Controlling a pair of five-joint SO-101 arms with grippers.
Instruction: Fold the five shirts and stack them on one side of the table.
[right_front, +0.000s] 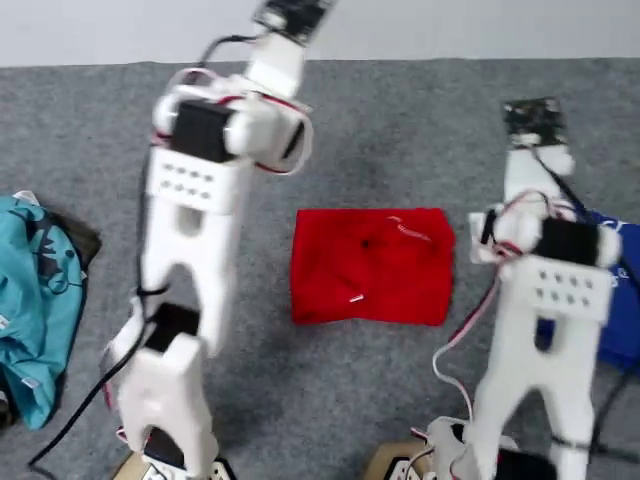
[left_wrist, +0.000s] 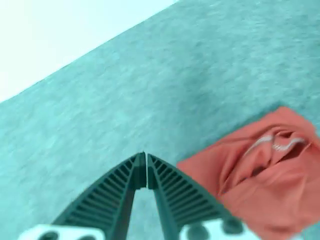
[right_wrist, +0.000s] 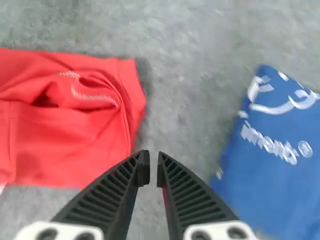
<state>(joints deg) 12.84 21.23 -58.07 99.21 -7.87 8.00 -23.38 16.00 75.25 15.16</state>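
A folded red shirt (right_front: 370, 265) lies flat in the middle of the grey table (right_front: 420, 130). A crumpled teal shirt (right_front: 35, 300) sits at the left edge, and a blue shirt (right_front: 620, 310) lies at the right edge, partly behind the right arm (right_front: 545, 270). My left gripper (left_wrist: 146, 164) hangs shut and empty over bare table, beside the red shirt (left_wrist: 270, 170). My right gripper (right_wrist: 149, 165) is shut and empty above the grey strip between the red shirt (right_wrist: 60, 130) and the blue shirt (right_wrist: 275, 165).
The left arm (right_front: 195, 200) stands tall over the table's left half. Bare grey surface lies behind and in front of the red shirt. A pale wall (left_wrist: 60, 30) borders the table's far edge.
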